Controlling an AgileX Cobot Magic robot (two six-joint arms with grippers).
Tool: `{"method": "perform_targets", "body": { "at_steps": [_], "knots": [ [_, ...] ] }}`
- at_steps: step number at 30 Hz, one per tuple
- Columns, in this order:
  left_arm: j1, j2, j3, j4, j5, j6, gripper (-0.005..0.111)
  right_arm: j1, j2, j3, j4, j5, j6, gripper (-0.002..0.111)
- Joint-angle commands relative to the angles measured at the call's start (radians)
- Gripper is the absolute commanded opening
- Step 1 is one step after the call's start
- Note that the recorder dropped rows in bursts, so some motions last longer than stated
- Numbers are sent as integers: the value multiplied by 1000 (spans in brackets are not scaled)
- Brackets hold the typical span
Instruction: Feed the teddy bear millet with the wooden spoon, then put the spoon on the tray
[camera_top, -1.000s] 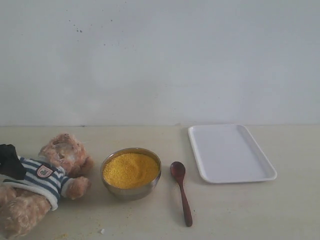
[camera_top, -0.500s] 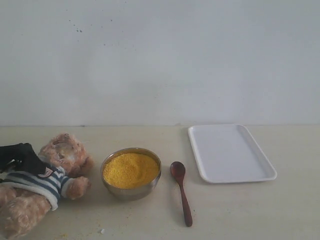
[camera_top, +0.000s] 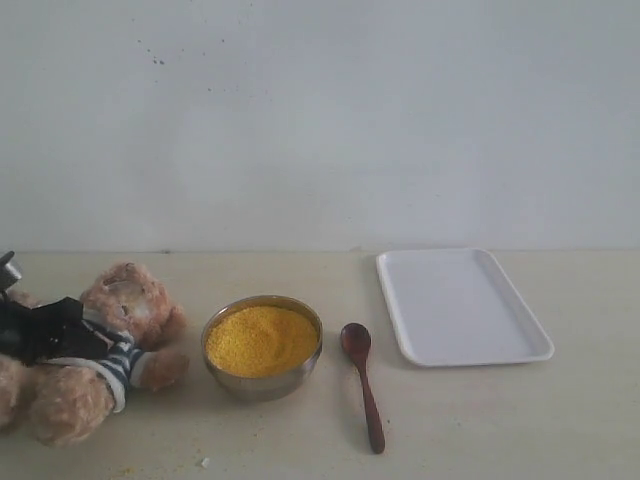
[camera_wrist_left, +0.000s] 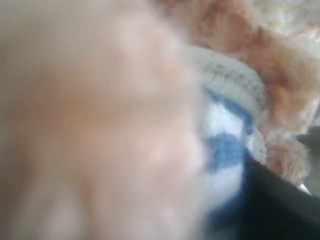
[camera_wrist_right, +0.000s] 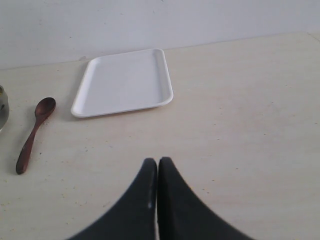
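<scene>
The teddy bear (camera_top: 130, 300) lies at the far left of the table. My left gripper (camera_top: 58, 330) sits across its striped shirt and is closing on it. The left wrist view is a blur of fur and striped shirt (camera_wrist_left: 225, 125), with one dark finger (camera_wrist_left: 280, 200) at the side. The millet (camera_top: 260, 338) fills the steel bowl (camera_top: 262, 380) right of the bear. The wooden spoon (camera_top: 362, 385) (camera_wrist_right: 32, 135) lies on the table between bowl and tray (camera_top: 460, 305) (camera_wrist_right: 125, 82). My right gripper (camera_wrist_right: 157, 162) hangs shut and holds nothing, well away from the spoon.
A plain white wall stands behind the table. A few yellow grains lie scattered near the front edge by the bear (camera_top: 205, 462). The bowl's edge (camera_wrist_right: 2, 107) just shows in the right wrist view.
My left gripper has moved in over the bear's chest and is closing on it. The bear's torso and legs have shifted. Spoon, bowl and tray have not moved.
</scene>
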Motion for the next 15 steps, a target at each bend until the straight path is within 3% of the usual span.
{"method": "perform_targets", "body": {
  "at_steps": [1,5,15],
  "knots": [
    [1,26,-7,68,-15,52,6,4,-4,0,-8,-12,-4,0],
    [30,36,-7,103,-1,-2,4,4,-4,0,-8,-12,-4,0],
    [194,-154,55,-210,274,41,4,4,-4,0,-8,-27,-4,0]
  ]
}}
